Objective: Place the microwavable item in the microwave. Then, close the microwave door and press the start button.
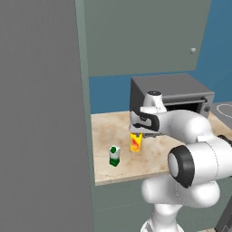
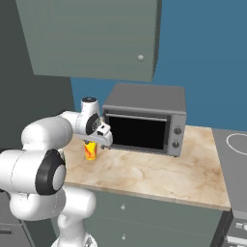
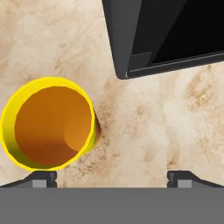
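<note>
Directly below wide-open gripper (image 3: 112, 177), yellow cup (image 3: 50, 124) upright, nearer one fingertip

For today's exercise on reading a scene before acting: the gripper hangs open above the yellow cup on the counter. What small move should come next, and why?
Probably a small sideways shift to centre over the yellow cup, then descend. In the hand view the cup sits off toward one fingertip, not midway in the open gripper, and it stands upright on the counter near the grey oven, ungrasped.

The tabletop (image 3: 175, 122) looks like smooth beige marble; the yellow cup (image 3: 48, 124) seems matt, and the grey box oven (image 2: 144, 103) dull metal.
</note>
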Available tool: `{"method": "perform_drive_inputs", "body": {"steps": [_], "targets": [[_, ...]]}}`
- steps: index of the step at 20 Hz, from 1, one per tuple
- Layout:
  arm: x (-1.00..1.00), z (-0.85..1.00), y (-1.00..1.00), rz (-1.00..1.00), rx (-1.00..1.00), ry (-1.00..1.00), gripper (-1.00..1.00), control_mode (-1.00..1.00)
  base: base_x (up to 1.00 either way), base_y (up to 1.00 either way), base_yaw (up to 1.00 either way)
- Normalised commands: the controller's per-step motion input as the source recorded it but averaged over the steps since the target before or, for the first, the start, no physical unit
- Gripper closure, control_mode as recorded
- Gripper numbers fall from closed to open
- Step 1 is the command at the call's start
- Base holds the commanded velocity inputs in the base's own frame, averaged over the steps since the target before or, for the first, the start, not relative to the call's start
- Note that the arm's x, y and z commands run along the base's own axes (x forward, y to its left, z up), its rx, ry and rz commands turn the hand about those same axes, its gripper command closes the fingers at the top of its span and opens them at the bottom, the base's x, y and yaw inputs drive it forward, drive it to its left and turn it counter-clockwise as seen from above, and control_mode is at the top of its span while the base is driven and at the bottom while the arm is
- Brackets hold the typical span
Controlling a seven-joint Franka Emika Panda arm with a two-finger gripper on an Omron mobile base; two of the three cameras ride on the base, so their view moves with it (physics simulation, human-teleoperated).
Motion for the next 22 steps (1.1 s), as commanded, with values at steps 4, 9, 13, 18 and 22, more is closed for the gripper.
{"method": "perform_drive_inputs", "body": {"steps": [4,9,13,18,22], "targets": [[0.01,0.00,0.00,0.00,0.00,0.00,-1.00,-1.00,0.00,0.00,0.00],[0.01,0.04,0.00,0.00,0.00,0.00,-1.00,-1.00,0.00,0.00,0.00],[0.00,0.09,0.00,0.00,0.00,0.00,-1.00,-1.00,0.00,0.00,0.00],[0.02,0.11,0.00,0.00,0.00,0.00,-1.00,-1.00,0.00,0.00,0.00],[0.20,-0.10,0.00,0.00,0.00,0.02,-1.00,-1.00,0.00,0.00,0.00]]}}
